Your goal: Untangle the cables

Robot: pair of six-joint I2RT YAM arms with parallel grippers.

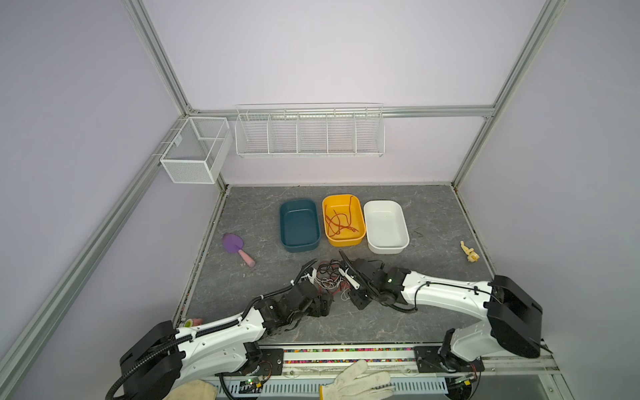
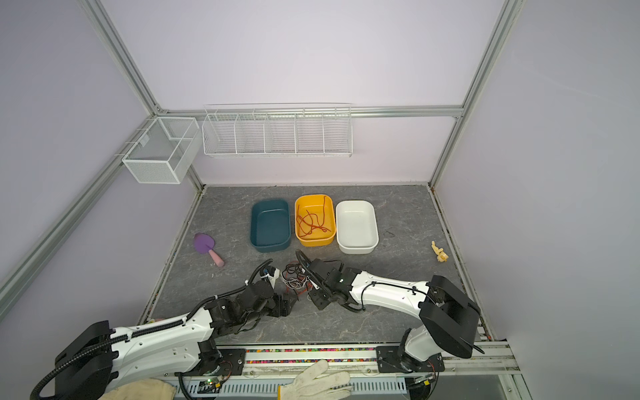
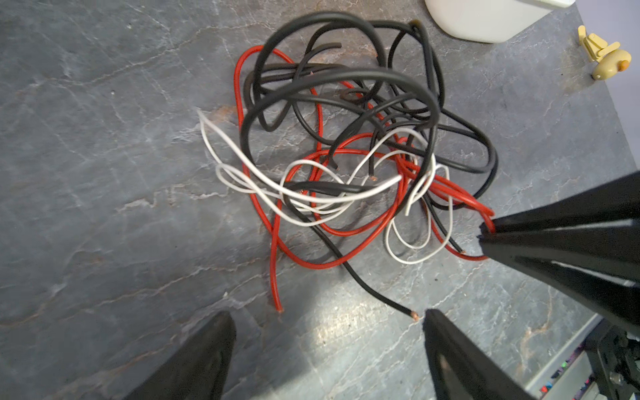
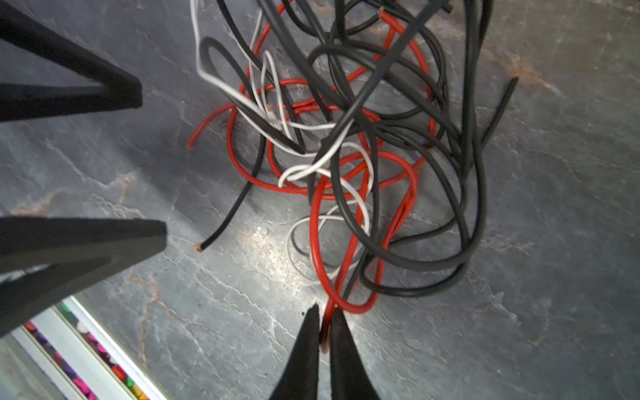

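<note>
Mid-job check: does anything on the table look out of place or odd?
Nothing damaged or spilled. Two strays lie apart from the cables: a purple scoop on the left of the table and a small yellow toy near its right edge.

Both top views, lower centre: cable tangle [image 1: 327,273] partly hidden by arm wrists, strands too thin to trace. Glove [image 1: 353,381] cut off at bottom edge. Right wrist view: red cable [image 4: 312,228] hidden btw right gripper [image 4: 325,311] tips; near black loop [image 4: 384,69] blurred.

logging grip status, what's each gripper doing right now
Left gripper: open, holding nothing.
Right gripper: shut on a red cable.
</note>
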